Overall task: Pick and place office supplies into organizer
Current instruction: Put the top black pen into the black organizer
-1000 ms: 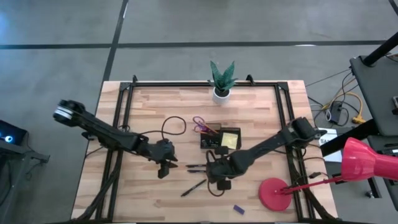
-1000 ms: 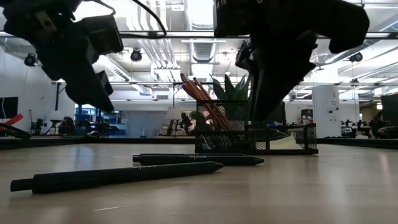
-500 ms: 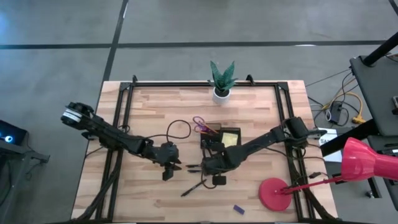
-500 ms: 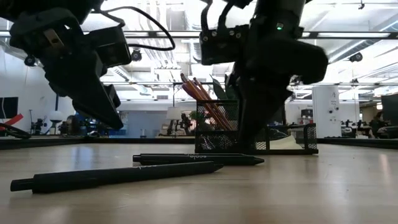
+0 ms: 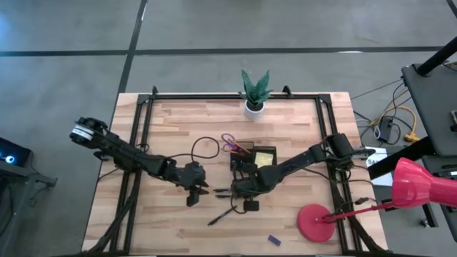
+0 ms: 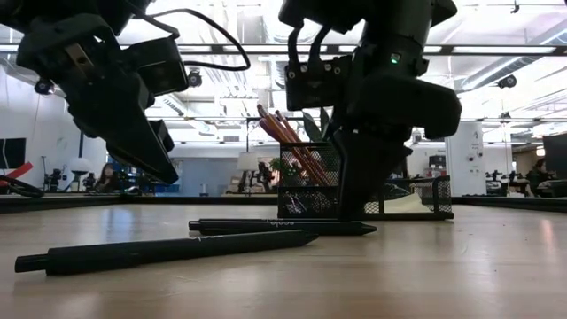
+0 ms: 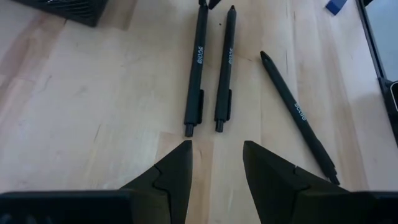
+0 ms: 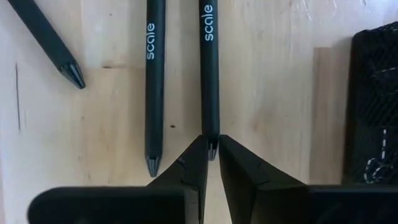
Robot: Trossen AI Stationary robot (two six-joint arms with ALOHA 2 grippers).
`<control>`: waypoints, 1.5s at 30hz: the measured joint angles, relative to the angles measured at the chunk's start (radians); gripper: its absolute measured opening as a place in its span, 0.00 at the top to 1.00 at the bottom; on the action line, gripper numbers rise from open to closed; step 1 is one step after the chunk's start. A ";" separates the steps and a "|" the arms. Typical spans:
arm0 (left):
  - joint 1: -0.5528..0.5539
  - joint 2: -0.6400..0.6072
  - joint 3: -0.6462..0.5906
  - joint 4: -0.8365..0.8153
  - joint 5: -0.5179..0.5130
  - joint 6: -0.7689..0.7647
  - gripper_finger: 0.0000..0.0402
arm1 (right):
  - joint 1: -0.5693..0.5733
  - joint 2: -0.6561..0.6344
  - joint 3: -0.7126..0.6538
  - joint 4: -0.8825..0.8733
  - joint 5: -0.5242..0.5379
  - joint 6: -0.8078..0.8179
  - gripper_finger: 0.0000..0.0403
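Right pincer (image 8: 211, 152) at frame centre has nipped the tip of one black pen (image 8: 210, 74), seemingly only just; lift slowly, level, toward the organizer (image 5: 253, 158) just above. Left pincer (image 7: 216, 163) hangs open over bare table short of the pens, empty

Both my arms were dark, slim-linked and matte. The left arm (image 5: 136, 160) carried a pale round cap at its shoulder end and a black cable looping off its wrist. The right arm (image 5: 300, 163) showed a small green light on its wrist housing. The fingers (image 7: 171, 180) were black, wedge-shaped, tapering forward.
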 joint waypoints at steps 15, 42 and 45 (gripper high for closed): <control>0.005 -0.001 0.000 0.003 0.001 0.002 0.68 | -0.001 -0.004 -0.053 0.081 0.005 -0.006 0.92; 0.024 0.194 0.060 0.130 -0.071 0.292 0.68 | -0.003 0.000 -0.047 0.079 0.001 0.036 0.92; 0.025 0.194 0.060 0.130 -0.106 0.308 0.68 | -0.003 0.000 -0.047 0.079 0.002 0.037 0.92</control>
